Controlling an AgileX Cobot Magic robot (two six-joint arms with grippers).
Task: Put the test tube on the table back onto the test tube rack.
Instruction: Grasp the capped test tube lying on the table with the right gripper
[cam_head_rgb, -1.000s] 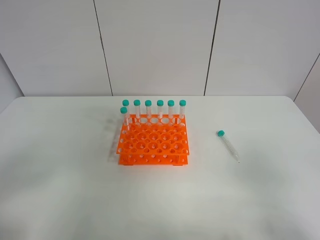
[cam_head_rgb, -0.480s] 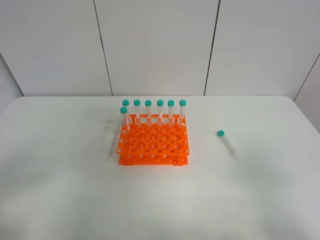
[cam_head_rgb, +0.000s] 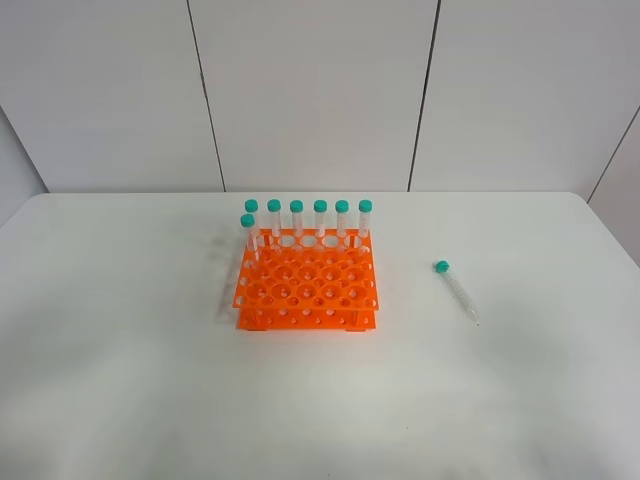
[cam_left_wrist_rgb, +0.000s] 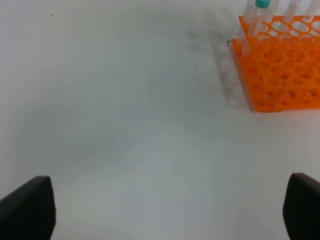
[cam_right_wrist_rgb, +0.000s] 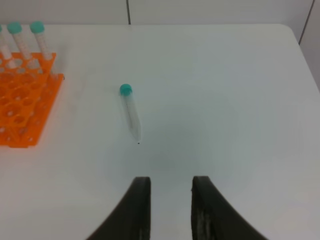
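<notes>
The test tube (cam_head_rgb: 457, 291) lies flat on the white table (cam_head_rgb: 120, 380), to the right of the orange test tube rack (cam_head_rgb: 306, 290), with its teal cap toward the back. In the right wrist view the test tube (cam_right_wrist_rgb: 130, 112) lies ahead of my right gripper (cam_right_wrist_rgb: 171, 184), well apart from it. That gripper's jaws stand a narrow gap apart with nothing between them. My left gripper (cam_left_wrist_rgb: 170, 187) is wide open over bare table, with the test tube rack (cam_left_wrist_rgb: 285, 65) off to one side ahead of it. Neither gripper shows in the exterior view.
Several teal-capped tubes (cam_head_rgb: 308, 215) stand upright along the rack's back row, with one more (cam_head_rgb: 248, 232) at the left end of the row in front. The rack's other holes are unfilled. The table's right edge (cam_head_rgb: 610, 240) runs past the lying tube.
</notes>
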